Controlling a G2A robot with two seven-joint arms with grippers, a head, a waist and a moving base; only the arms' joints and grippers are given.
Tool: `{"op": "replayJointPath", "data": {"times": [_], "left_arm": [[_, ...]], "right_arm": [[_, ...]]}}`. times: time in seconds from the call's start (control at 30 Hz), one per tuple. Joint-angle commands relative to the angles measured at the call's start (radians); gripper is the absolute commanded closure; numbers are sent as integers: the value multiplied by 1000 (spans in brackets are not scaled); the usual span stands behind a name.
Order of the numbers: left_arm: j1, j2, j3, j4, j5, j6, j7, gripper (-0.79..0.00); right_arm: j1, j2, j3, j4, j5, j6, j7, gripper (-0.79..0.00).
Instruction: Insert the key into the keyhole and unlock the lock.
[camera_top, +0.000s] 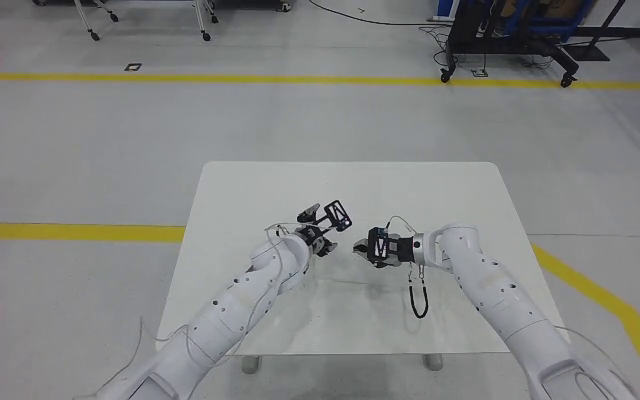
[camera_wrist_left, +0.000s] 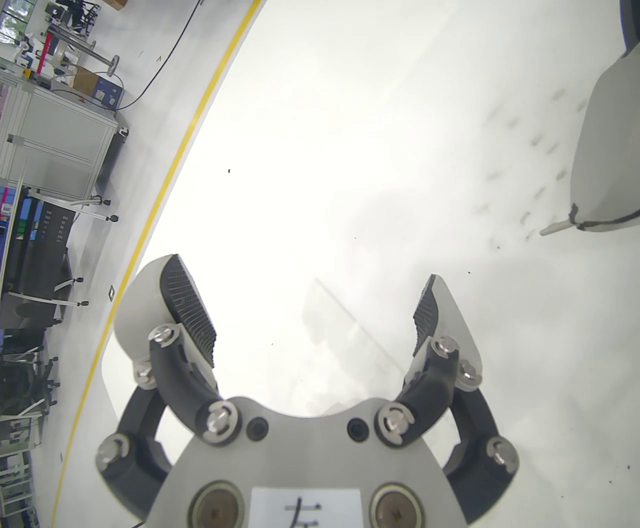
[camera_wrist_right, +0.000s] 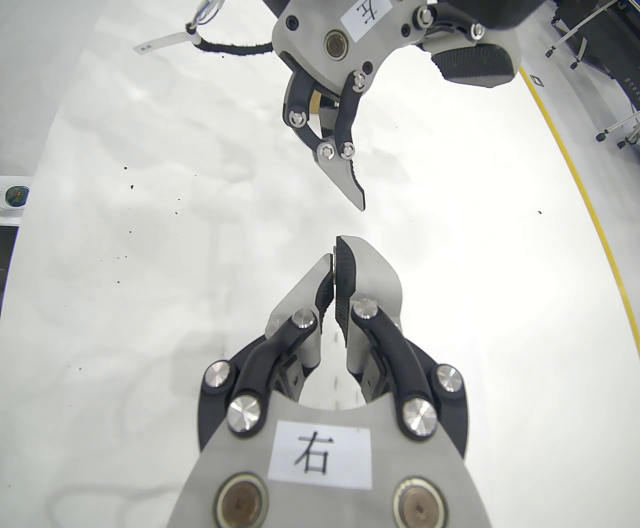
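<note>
Top: 2 arms over 1 white tabletop (camera_top: 450, 190); left hand (camera_top: 323, 213) & right hand (camera_top: 358, 250) near each other mid-tabletop, tips apart; 1 black cable loop (camera_top: 417, 298) hangs by right arm.
L wrist: left hand (camera_wrist_left: 302, 272) spread wide, nothing between pads, above tabletop.
R wrist: right hand (camera_wrist_right: 336, 250) pinched closed, pads touching; can't tell if anything is nipped between them; left hand just ahead, not touching.

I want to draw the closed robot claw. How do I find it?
Start at the white table. Follow the arm that has a black cable loop hanging from it to the right gripper. It is pinched shut, while the left gripper facing it is spread wide.
</note>
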Motion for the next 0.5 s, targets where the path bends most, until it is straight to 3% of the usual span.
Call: {"op": "replayJointPath", "data": {"times": [0.0, 0.37, 0.47], "left_arm": [[-2, -3, -1, 3, 6, 5, 1, -785], [11, -1, -28, -14, -5, 34, 12, -785], [66, 14, -109, -38, -76, 68, 190, -785]], "right_arm": [[0, 0, 0, 0, 0, 0, 0, 0], [-8, 0, 3, -3, 10, 17, 1, 0], [-22, 5, 40, -9, 88, 19, -19, 0]]}}
